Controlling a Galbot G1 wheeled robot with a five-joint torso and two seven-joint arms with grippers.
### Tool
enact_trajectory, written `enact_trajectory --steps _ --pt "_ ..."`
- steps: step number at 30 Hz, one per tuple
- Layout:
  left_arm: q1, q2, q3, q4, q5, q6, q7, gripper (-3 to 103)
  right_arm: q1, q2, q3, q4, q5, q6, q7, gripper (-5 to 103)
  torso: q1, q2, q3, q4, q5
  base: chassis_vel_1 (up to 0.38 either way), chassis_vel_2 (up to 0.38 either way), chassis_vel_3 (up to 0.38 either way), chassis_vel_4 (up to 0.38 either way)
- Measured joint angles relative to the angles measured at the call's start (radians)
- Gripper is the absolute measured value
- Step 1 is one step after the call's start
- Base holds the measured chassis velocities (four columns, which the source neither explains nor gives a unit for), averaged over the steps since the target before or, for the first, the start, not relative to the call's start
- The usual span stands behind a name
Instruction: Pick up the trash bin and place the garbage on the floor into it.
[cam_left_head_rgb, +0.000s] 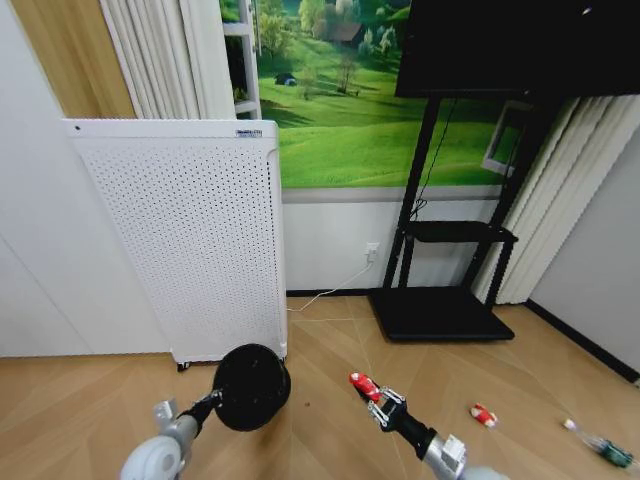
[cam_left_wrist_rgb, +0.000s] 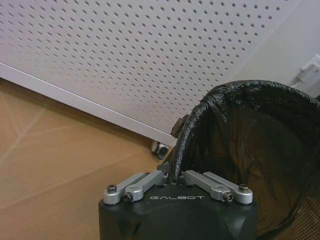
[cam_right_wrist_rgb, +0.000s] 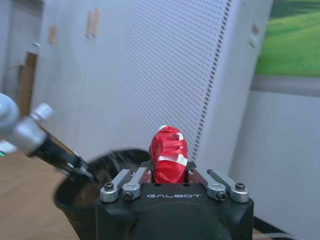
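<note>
Head view: the left tool (cam_left_head_rgb: 213, 400), low at the left, pinches the rim of the small black round trash bin with mesh walls and a dark liner (cam_left_head_rgb: 251, 386), holding it above the light tan herringbone wooden floor (cam_left_head_rgb: 90, 400), just in front of the tall white perforated appliance (cam_left_head_rgb: 190, 240). The right tool (cam_left_head_rgb: 372, 392), low at the centre right, is pressed onto a crushed red-and-white can (cam_left_head_rgb: 363, 384), held up beside the bin and apart from it. On the floor to the right lie a crumpled red-and-white wrapper (cam_left_head_rgb: 484, 415) and, further right near the frame edge, a small clear bottle with a green label (cam_left_head_rgb: 600, 445); the two are apart from each other. Behind stand the black stand with a flat base (cam_left_head_rgb: 440, 312) and, above it, a dark screen, against a green landscape wall picture (cam_left_head_rgb: 340, 110).

Left wrist view: the left tool's fingers are closed together on the bin's lined rim (cam_left_wrist_rgb: 192, 125); the bin's open mouth and mesh interior lie to one side, the perforated appliance panel (cam_left_wrist_rgb: 125, 55) behind.

Right wrist view: the can (cam_right_wrist_rgb: 168, 154) stands upright between the right tool's closed fingers; beyond it appear the bin (cam_right_wrist_rgb: 107, 172) and the left arm gripping its rim
</note>
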Motion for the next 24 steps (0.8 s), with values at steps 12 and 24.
enact_trajectory --steps 12,24 --pt "-0.027 0.009 0.257 -0.047 -0.014 0.021 -0.051 1 0.028 -0.024 -0.109 0.05 -0.027 -0.008 -0.036 27 0.0 0.0 0.0 0.0004 0.0003 0.0 0.0 0.0 0.0" --pt "0.036 -0.044 0.29 -0.114 0.025 0.022 -0.044 1 0.057 -0.002 -0.195 -0.094 -0.101 0.015 -0.047 27 0.0 0.0 0.0 0.0002 0.0002 0.0 0.0 0.0 0.0"
